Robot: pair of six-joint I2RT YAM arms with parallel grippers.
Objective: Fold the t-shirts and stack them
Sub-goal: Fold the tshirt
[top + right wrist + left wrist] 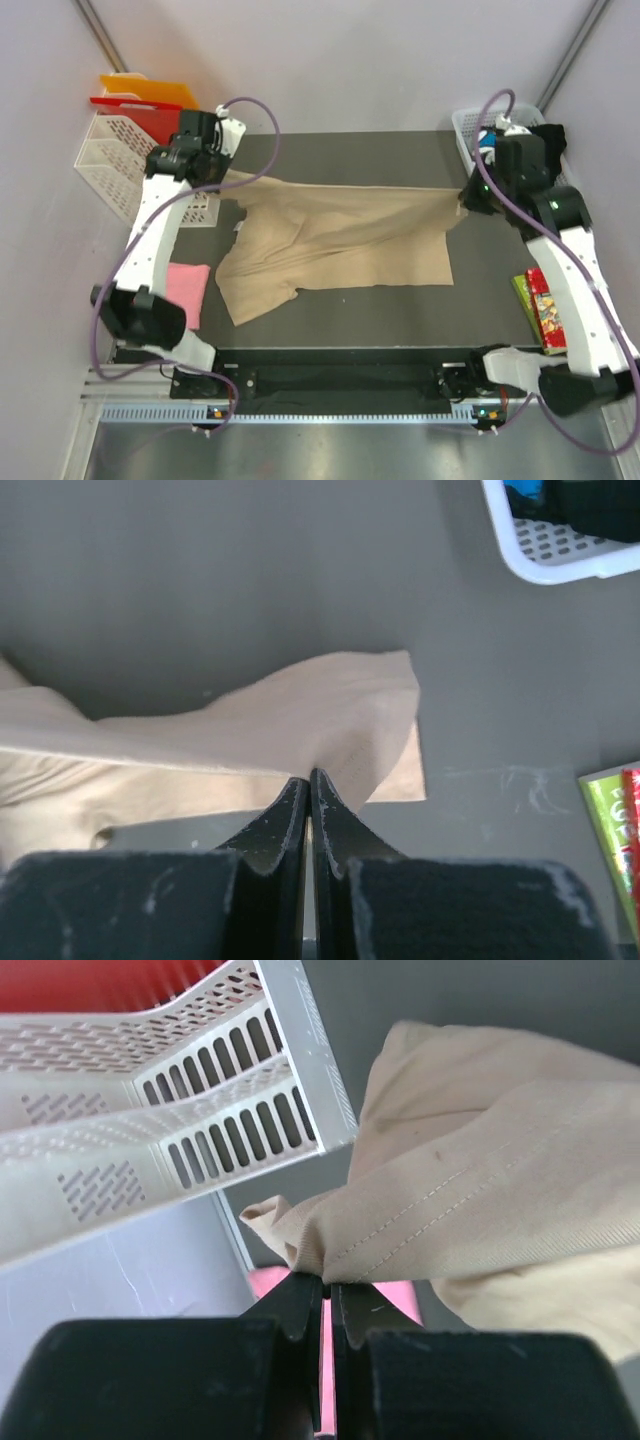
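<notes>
- Left end effector (pixel 327 1285) & right end effector (pixel 308 778) both pinched tight on beige t-shirt (pixel 340 240) corners.
- Shirt stretched L-R btwn them (long axis across desk (pixel 400 310)).

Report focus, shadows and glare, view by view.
Top external: evenly lit and sharp, with no hard shadows around the beige t-shirt. Left wrist: shirt stitching is crisp, while the left claw is dark and soft near the lens. Right wrist: the right claw is soft too, and the shirt throws a faint shadow on the grey table.
</notes>
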